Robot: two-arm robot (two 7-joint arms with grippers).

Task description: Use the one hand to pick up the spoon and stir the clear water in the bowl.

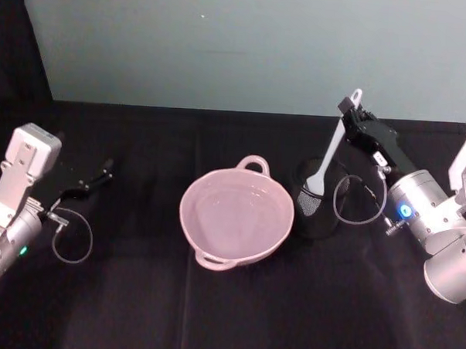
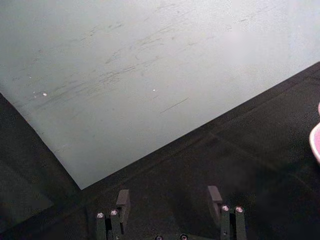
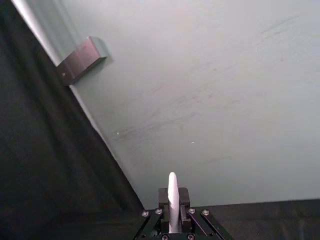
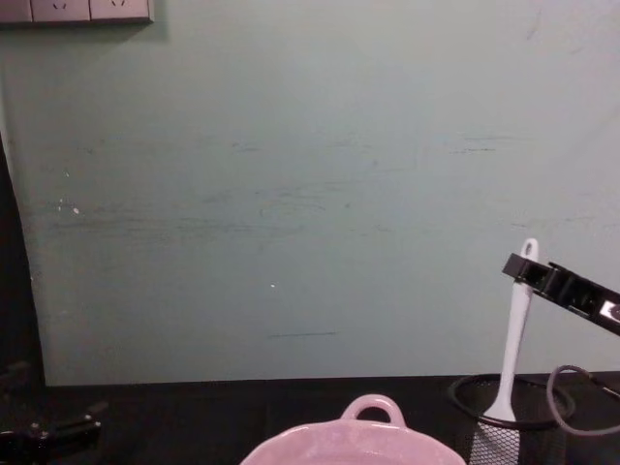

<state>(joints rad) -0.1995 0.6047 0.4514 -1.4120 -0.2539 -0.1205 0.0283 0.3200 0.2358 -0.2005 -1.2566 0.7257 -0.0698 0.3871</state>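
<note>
The pale pink bowl (image 1: 235, 217) sits mid-table with its loop handle toward the wall; its rim also shows in the chest view (image 4: 354, 446). The clear water (image 1: 231, 211) is a faint sheen inside it. The white spoon (image 1: 332, 148) stands nearly upright, its paddle head at the mouth of a black mesh cup (image 1: 318, 205) right of the bowl. My right gripper (image 1: 349, 107) is shut on the handle near its holed end. The chest view shows the spoon (image 4: 513, 329) held by that gripper (image 4: 529, 269); the right wrist view shows the handle (image 3: 172, 200) between the fingers.
My left gripper (image 1: 101, 173) rests open at the far left of the black tablecloth, well away from the bowl, fingers apart (image 2: 169, 200). A pale green wall (image 4: 310, 194) stands close behind the table. Cable loops hang by both wrists.
</note>
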